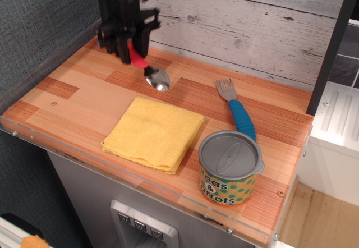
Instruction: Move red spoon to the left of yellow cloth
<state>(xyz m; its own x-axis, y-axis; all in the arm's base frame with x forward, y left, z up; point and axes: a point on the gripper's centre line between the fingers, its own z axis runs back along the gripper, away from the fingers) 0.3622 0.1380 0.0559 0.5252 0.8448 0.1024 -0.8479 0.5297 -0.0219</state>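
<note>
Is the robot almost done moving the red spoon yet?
Partly. The gripper has the red spoon by its handle, bowl hanging down behind the yellow cloth. Left to do: carry it to the bare table left of the cloth and put it down.

Striped wooden counter, whitewashed plank wall behind, dark textured wall left

tool grips red spoon | bowl down, behind yellow cloth
</note>
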